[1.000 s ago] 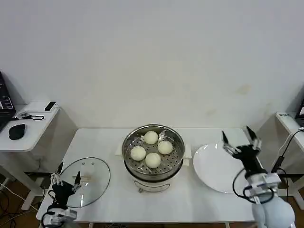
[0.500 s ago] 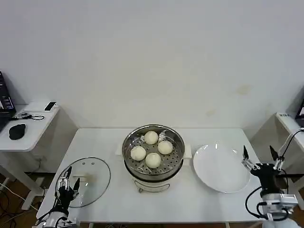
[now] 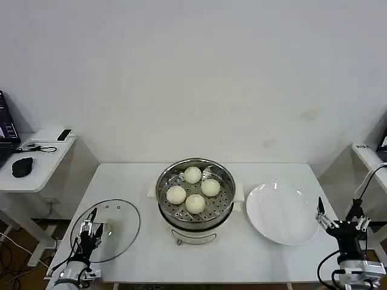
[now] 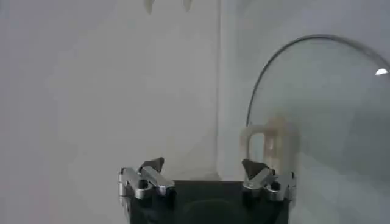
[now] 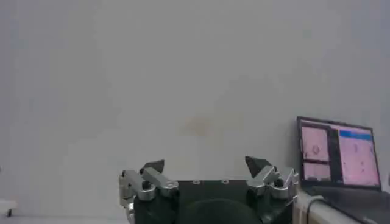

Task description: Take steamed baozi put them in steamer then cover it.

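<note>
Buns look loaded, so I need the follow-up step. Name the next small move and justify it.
Probably the left gripper should close on the glass lid's handle. All four baozi sit in the steamer, which is uncovered; the lid lies on the table, and the open gripper is at its handle.

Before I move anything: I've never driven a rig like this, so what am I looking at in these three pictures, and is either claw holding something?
It is a two-armed robot at a white table. The wide picture comes from its head, looking down; the other two come from cameras on its wrists.

At centre stands the steel steamer with four steamed baozi already on its perforated tray. The glass lid lies flat on the table to the robot's left, and an empty white plate to its right.

The left gripper is open, low at the lid's near edge; its wrist camera shows the lid's handle just ahead. The right gripper is open beside the plate. Neither holds anything.
</note>
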You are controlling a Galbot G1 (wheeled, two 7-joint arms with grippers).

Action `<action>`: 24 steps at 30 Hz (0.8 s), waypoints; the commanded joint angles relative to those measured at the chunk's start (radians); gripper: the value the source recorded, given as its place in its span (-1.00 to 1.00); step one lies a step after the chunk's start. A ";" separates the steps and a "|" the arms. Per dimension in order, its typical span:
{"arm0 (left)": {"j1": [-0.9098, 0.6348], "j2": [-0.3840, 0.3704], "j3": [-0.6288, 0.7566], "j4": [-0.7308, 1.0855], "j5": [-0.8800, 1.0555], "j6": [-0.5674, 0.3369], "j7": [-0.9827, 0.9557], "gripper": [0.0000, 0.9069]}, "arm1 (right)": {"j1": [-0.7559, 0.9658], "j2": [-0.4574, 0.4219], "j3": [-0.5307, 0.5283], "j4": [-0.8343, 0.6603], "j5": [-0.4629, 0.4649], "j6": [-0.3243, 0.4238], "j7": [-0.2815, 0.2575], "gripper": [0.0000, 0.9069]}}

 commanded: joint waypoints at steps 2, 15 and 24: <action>-0.077 0.007 0.015 0.056 0.028 0.000 0.015 1.00 | -0.025 0.018 0.010 0.006 -0.001 0.005 -0.001 1.00; -0.155 0.018 0.039 0.128 0.026 -0.003 0.026 1.00 | -0.031 0.023 0.003 0.002 -0.002 0.013 -0.002 1.00; -0.206 0.012 0.063 0.194 0.041 -0.019 0.026 -1.00 | -0.037 0.029 0.003 0.002 -0.002 0.021 -0.004 1.00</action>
